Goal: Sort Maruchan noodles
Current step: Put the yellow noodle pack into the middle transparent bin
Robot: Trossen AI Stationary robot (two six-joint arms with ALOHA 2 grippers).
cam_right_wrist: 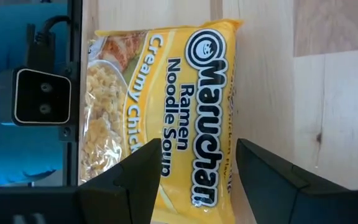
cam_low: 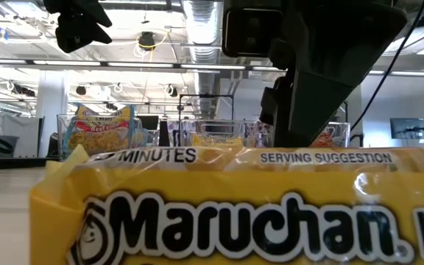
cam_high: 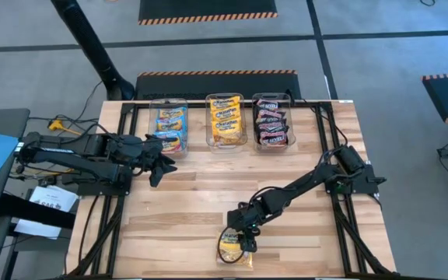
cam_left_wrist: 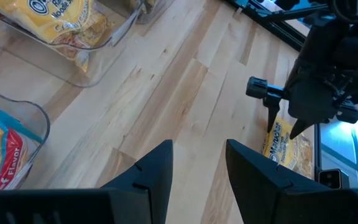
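One yellow Maruchan packet (cam_high: 234, 250) lies flat on the wooden table near its front edge; it fills the low view (cam_low: 234, 213) and shows lengthwise in the right wrist view (cam_right_wrist: 166, 112). My right gripper (cam_right_wrist: 197, 149) stands open just over it, one finger toward each long side. My left gripper (cam_high: 162, 167) hangs open above the table's left part, near the left bin, with nothing between its fingers (cam_left_wrist: 197, 149). Three clear bins at the far edge hold blue-pink packets (cam_high: 171, 124), yellow packets (cam_high: 225, 120) and black-red packets (cam_high: 273, 120). My right gripper's open fingers slant down from the far right over the yellow packet's far half (cam_left_wrist: 284, 146). I cannot tell whether the fingertips (cam_left_wrist: 271, 124) touch the wrapper. The packet rests flat on the table.
The middle of the table (cam_high: 208, 187) between the bins and the packet is bare wood. A black frame rail and a small camera (cam_right_wrist: 42, 96) run along the front edge beside the packet. The room's floor lies beyond the table.
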